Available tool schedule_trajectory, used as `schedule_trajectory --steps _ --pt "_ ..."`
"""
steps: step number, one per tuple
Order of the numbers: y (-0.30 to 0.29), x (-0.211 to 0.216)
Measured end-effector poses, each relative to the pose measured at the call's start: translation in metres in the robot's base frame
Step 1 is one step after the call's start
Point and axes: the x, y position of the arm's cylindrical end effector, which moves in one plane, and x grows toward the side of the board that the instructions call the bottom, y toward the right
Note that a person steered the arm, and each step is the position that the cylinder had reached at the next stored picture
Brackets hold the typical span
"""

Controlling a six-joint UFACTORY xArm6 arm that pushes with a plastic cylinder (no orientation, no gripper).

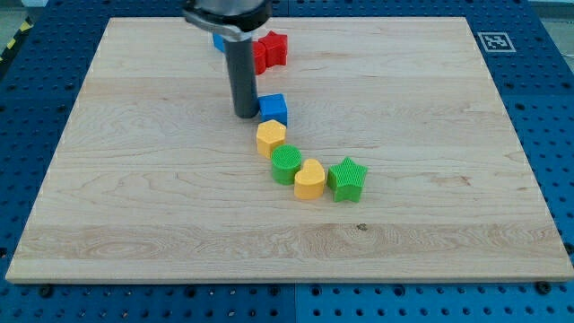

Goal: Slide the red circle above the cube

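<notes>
A wooden board (134, 197) lies on a blue perforated table (547, 117). The red circle cannot be made out clearly: a red block (259, 56) shows just right of the rod, touching a red star (274, 47) near the view's top, its shape partly hidden. The blue cube (273, 108) sits near the centre, below those red pieces. The dark rod descends vertically from the view's top, and my tip (246, 114) rests on the board just left of the cube, seemingly touching it. The rod carries nothing. Below the cube curve a yellow hexagon (270, 137), green circle (286, 165), yellow heart (309, 179) and green star (347, 178). A blue block (218, 41) peeks out behind the rod. A black-and-white square marker (493, 41) marks the board's top right corner; no readable writing.
</notes>
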Motion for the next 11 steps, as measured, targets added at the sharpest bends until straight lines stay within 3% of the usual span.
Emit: schedule_trajectory --steps 3,5,7,9,11 --pt "-0.012 -0.031" --pt "-0.106 -0.06" --pt "-0.119 -0.179" --pt "-0.044 -0.184" --pt "0.01 -0.117"
